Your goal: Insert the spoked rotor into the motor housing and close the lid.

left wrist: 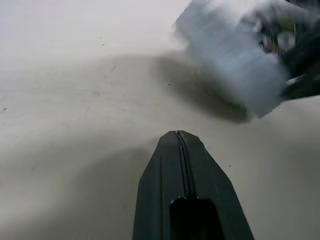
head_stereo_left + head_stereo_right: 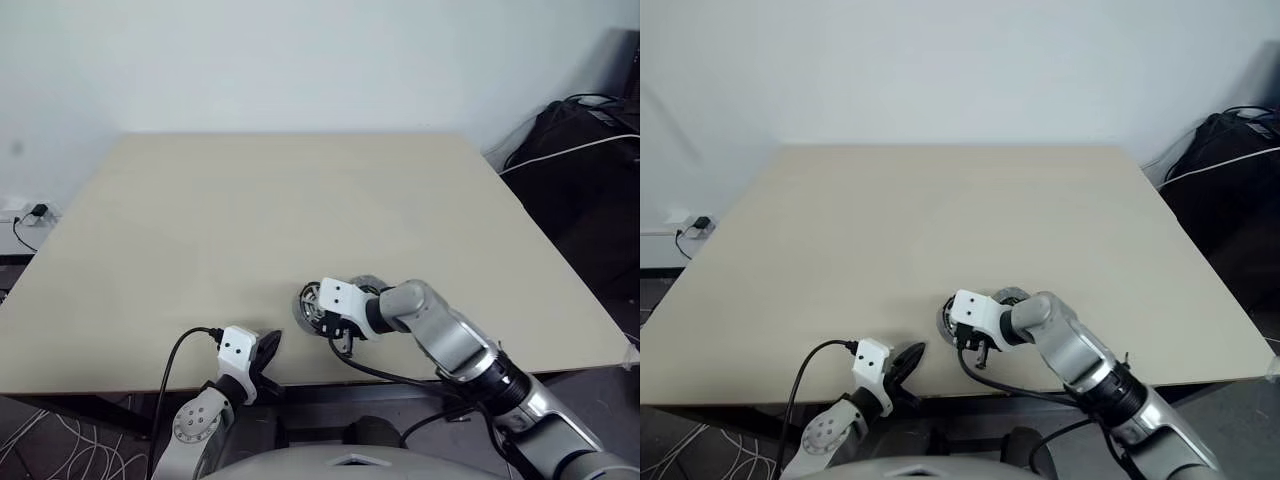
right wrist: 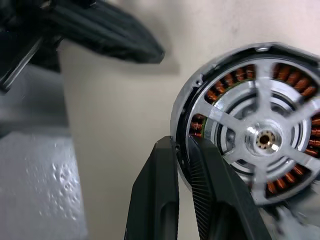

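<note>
The spoked rotor (image 3: 260, 140) lies over the copper windings of the motor housing (image 3: 225, 82), which show between its pale spokes. My right gripper (image 3: 181, 142) is shut on the dark outer rim of this round assembly (image 2: 308, 305), near the table's front edge. A grey round edge (image 2: 368, 284) peeks out behind the right wrist, mostly hidden; it may be the lid. My left gripper (image 2: 268, 345) is shut and holds nothing. It is at the table's front edge, just left of the assembly and apart from it.
The beige table (image 2: 300, 200) stretches wide beyond the parts. A black bag with cables (image 2: 585, 140) sits off the table's right side. A wall socket with a plug (image 2: 35, 212) is at the far left. Loose cables lie on the floor at lower left.
</note>
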You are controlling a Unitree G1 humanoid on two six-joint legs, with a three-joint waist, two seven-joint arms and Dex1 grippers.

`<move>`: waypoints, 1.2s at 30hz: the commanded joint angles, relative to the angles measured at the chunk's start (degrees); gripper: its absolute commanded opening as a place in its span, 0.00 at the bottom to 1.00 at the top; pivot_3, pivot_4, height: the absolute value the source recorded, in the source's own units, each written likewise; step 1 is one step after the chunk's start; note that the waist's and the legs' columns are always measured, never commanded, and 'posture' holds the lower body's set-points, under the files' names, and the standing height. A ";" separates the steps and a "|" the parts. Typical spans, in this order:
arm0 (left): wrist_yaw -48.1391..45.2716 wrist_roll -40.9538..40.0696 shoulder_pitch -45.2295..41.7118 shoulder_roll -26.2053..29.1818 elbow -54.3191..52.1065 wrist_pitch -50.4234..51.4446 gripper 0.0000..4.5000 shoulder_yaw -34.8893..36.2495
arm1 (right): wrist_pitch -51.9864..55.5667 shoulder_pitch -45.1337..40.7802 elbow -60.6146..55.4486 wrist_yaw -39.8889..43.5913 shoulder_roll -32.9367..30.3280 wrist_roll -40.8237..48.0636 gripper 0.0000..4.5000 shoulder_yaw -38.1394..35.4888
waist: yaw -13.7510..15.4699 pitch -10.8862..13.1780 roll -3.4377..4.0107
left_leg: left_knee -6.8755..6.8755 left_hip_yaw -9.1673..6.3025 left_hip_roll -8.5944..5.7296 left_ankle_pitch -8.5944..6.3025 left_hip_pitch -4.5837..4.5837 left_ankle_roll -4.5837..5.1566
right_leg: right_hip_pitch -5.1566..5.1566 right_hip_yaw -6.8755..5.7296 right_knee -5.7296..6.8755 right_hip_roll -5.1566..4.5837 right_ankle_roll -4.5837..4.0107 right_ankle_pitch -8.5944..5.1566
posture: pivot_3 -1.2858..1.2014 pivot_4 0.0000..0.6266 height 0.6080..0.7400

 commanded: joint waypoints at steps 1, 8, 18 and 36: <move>0.12 -0.20 0.09 -0.01 -2.79 -0.23 0.00 -0.12 | -0.33 -2.36 2.48 -3.72 1.84 -0.19 0.02 -1.37 | -0.01 0.00 0.00 | 0.00 0.00 -0.01 0.00 -0.01 0.00 | 0.00 0.00 -0.01 -0.01 0.00 0.00 | 0.52 0.00 1.00; 0.43 -0.14 0.68 0.00 -3.75 0.27 0.00 -0.13 | -0.73 -2.44 4.56 -7.54 4.89 0.82 0.24 -2.58 | -0.05 -0.01 0.02 | -0.02 0.00 0.01 0.00 0.01 0.00 | 0.00 0.01 0.02 0.00 -0.04 0.05 | 0.52 0.00 1.00; 0.49 -0.10 0.30 0.17 -5.93 2.40 0.00 -0.55 | 2.18 -0.85 -1.72 -10.49 11.27 9.13 0.67 -8.70 | -0.78 -0.01 0.07 | -0.05 0.00 0.01 0.00 0.02 -0.01 | -0.02 0.00 0.01 0.04 -0.02 0.08 | 0.52 0.00 1.00; -0.54 -0.45 -0.40 1.08 -4.63 1.86 0.00 0.15 | -18.99 0.40 -1.25 -33.61 4.62 -6.66 0.00 -15.67 | -1.33 0.03 0.13 | -0.11 0.10 -0.02 0.03 0.01 -0.07 | -0.05 0.04 -0.03 0.04 0.00 0.09 | 0.52 0.00 1.00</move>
